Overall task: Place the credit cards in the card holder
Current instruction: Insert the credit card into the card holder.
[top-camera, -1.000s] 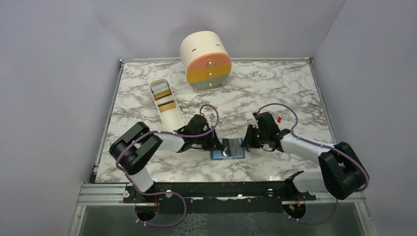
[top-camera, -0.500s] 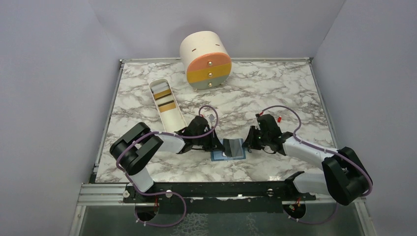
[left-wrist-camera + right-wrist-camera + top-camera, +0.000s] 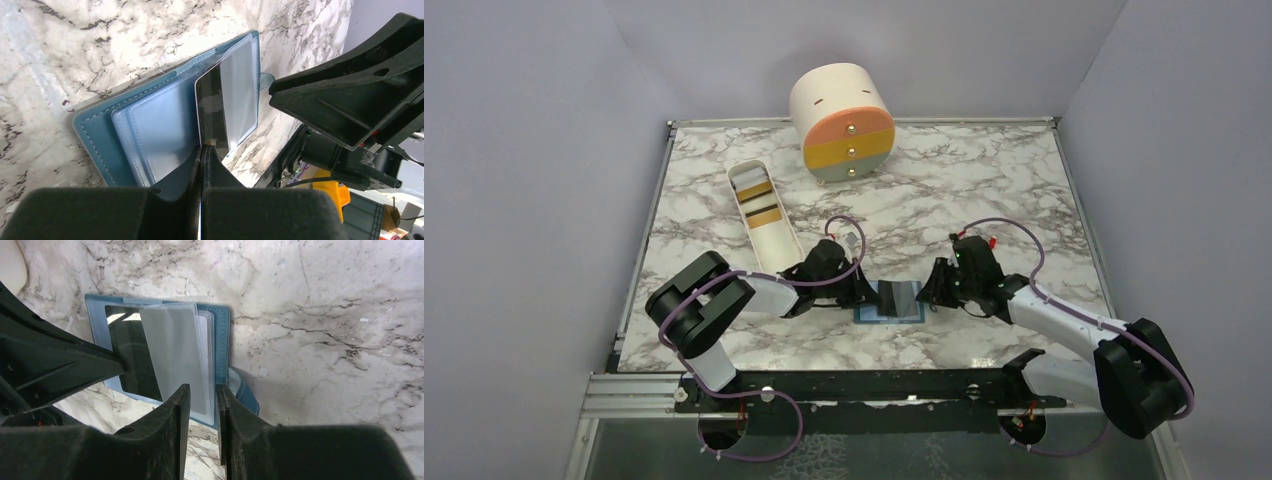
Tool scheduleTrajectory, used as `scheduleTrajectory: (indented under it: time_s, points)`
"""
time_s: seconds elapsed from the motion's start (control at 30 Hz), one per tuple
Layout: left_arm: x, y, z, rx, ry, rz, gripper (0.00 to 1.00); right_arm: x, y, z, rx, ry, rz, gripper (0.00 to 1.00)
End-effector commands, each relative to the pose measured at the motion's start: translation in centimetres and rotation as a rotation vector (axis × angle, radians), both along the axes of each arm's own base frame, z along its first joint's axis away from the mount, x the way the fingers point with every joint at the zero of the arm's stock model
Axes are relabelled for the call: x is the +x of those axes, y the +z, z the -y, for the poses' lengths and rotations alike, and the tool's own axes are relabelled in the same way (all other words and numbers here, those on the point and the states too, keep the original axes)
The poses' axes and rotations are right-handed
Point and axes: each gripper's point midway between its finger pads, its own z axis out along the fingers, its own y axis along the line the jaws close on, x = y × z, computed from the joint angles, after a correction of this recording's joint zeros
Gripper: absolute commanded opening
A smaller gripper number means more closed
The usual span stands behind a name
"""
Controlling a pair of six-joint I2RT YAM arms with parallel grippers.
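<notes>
The card holder (image 3: 97, 137) lies open, near and central, between both arms. The left gripper (image 3: 201, 150) clenches a dark credit card (image 3: 212, 107), angled into the pocket. The right gripper (image 3: 202, 390) is open at the clear sleeve's edge, likely about to steady it.

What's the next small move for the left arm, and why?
Probably push the dark card deeper under the clear sleeve. The left gripper pinches its edge, and only part is inside the open card holder, which the right gripper seems about to steady.
</notes>
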Motion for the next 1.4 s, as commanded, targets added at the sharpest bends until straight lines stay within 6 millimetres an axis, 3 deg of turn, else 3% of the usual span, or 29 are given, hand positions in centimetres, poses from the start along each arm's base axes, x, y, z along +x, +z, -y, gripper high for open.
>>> scheduleTrajectory:
  time_s: [0.0,0.17,0.43,0.63,1.37]
  points:
    - [-0.2,0.8,0.4,-0.041,0.018,0.031,0.0,-1.0,-0.2,-0.6,0.046,0.027,-0.013,0.27]
    - [-0.3,-0.2,0.1,-0.02,0.013,0.032,0.0,-1.7,-1.4,0.0,0.011,0.017,-0.065,0.26]
    - [-0.5,-0.3,-0.6,-0.013,0.046,0.031,0.0,-2.7,-2.2,0.7,0.001,0.003,-0.08,0.15]
    - [-1.0,-1.0,-1.2,0.004,0.052,0.026,0.0,-3.0,-2.7,0.9,-0.003,-0.005,-0.091,0.13]
    - [-1.6,-0.6,1.7,-0.038,0.04,0.047,0.0,-2.7,-1.7,0.1,0.069,-0.022,-0.057,0.12]
